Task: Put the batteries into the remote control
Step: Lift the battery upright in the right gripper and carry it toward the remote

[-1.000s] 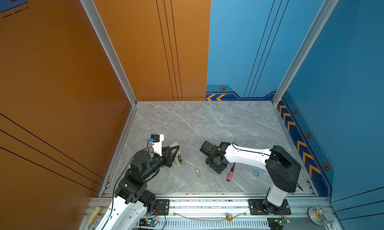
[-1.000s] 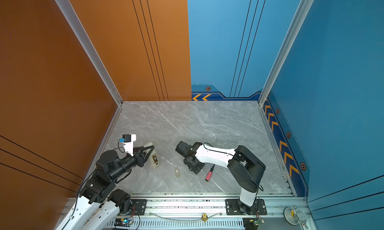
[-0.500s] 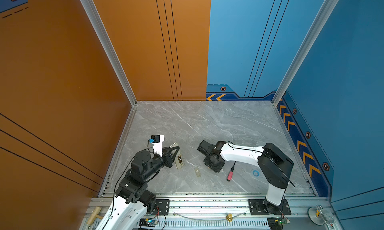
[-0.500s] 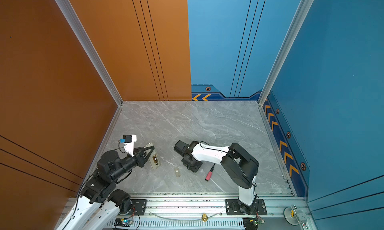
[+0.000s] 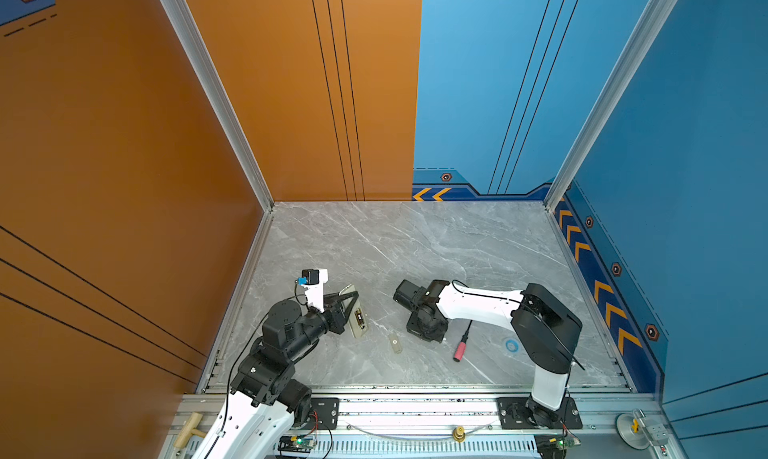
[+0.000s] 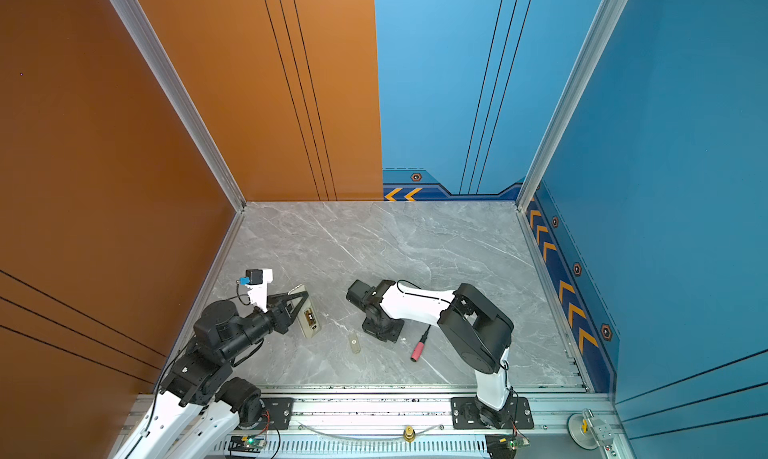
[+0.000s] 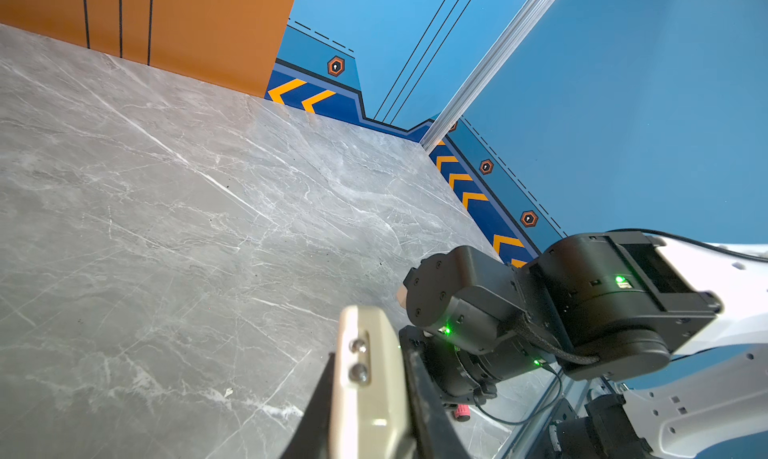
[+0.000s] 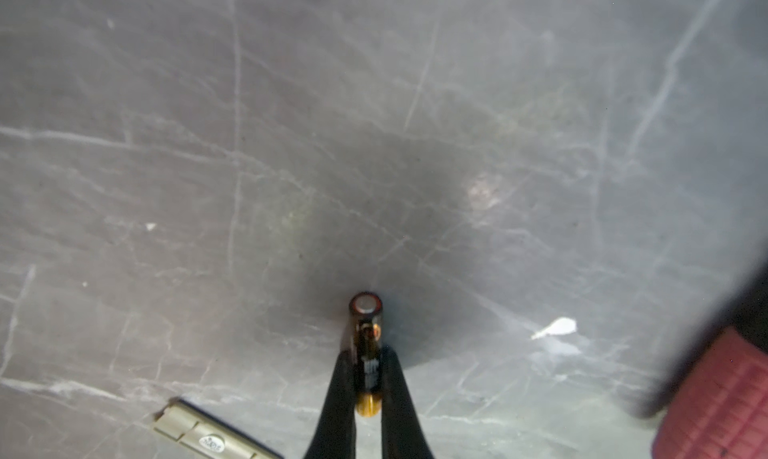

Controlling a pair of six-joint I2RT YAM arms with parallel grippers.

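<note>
Right end effector (image 8: 368, 378), pointed down at the desk (image 5: 415, 245), clamped on one battery (image 8: 365, 344); the battery's long axis runs along the fingers (image 8: 336, 394), silver end outward, gold end inward. Left end effector (image 7: 365, 394) clamped on the remote (image 5: 356, 313), which is held up above the desk's left side, long axis running front to back, open recess up with what seem to be two contacts showing, though the view is oblique. A small beige cover (image 5: 395, 343) lies between the remote and the right end effector. A screwdriver (image 5: 460, 349) with a pink handle lies just beside the right end effector, on its right. Compared with one second earlier, the right end effector has closed and its arm has shifted slightly leftward; remote, cover and screwdriver are unchanged.
</note>
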